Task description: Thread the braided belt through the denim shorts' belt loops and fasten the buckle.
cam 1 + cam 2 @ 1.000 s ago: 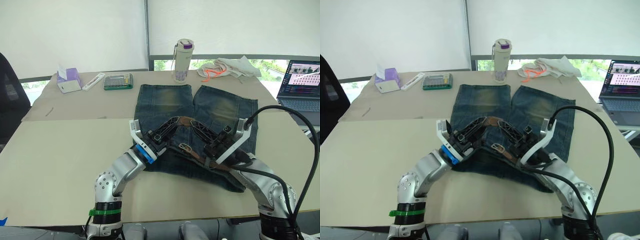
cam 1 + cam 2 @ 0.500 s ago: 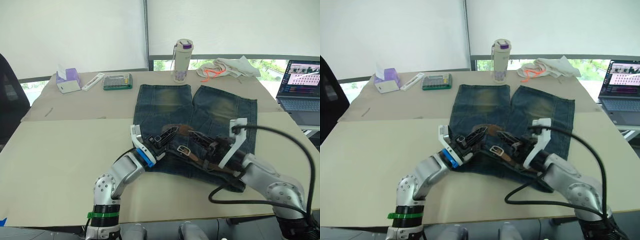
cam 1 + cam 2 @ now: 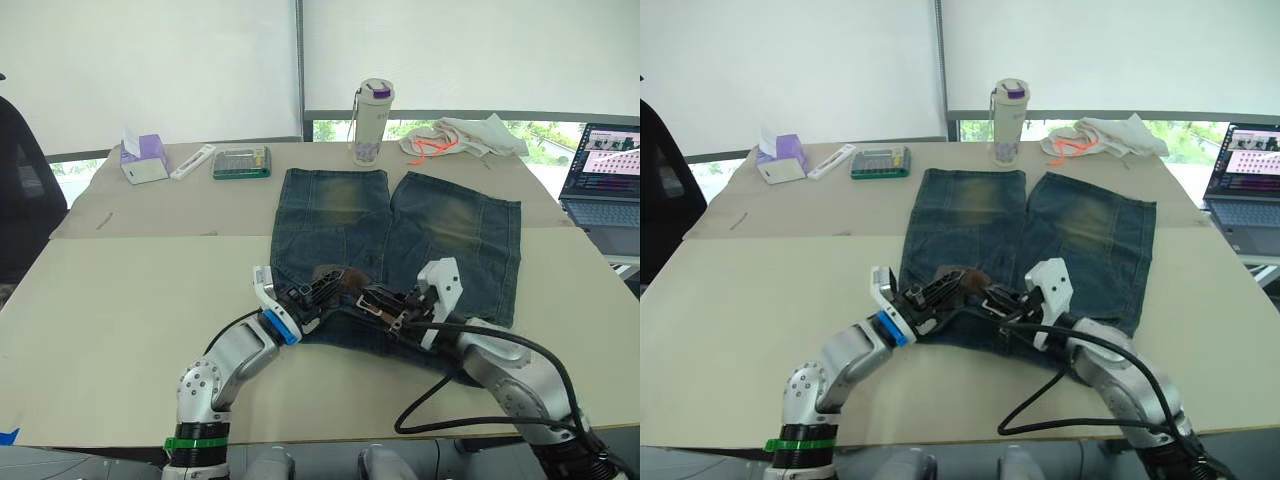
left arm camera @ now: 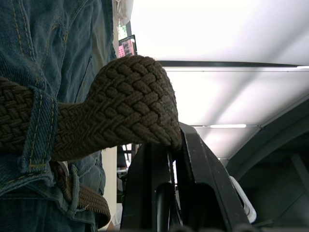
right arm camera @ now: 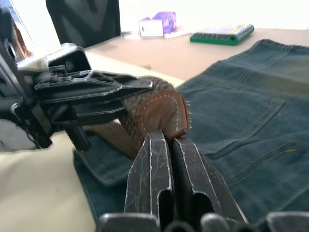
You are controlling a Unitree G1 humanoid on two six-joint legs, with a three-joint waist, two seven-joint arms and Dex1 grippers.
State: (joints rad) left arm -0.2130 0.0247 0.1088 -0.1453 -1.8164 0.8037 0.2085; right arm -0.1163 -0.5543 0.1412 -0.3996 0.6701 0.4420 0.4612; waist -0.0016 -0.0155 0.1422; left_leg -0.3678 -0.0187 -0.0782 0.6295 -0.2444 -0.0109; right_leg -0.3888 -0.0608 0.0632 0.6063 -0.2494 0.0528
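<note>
I see the shorts (image 3: pixel 400 240) lying flat on the table (image 3: pixel 130 290), with the waist end close to both of my grippers. My left gripper (image 3: pixel 322 285) sits at the waist end of the shorts. Its fingers (image 4: pixel 193 169) are pinched together on the belt (image 4: pixel 120 111), which bends over just past the tips. Beside that bend, the belt goes under a belt loop (image 4: pixel 41 130) on the waistband.

My right gripper (image 5: pixel 164 140) is just across from the left one, tip to tip. Its fingers (image 5: pixel 149 169) are squeezed almost flat, and they hold the brown leather tip of the belt (image 5: pixel 161 113). The left gripper (image 5: pixel 91 89) is right next to that tip.

The buckle (image 3: pixel 380 305) lies on the shorts under my right gripper, close to its fingers.

Far past both grippers, a bottle (image 3: pixel 370 122), a tissue box (image 3: pixel 143 160) and a green case (image 3: pixel 240 163) stand on the far side of the table. A laptop (image 3: pixel 605 175) is out to the right.
</note>
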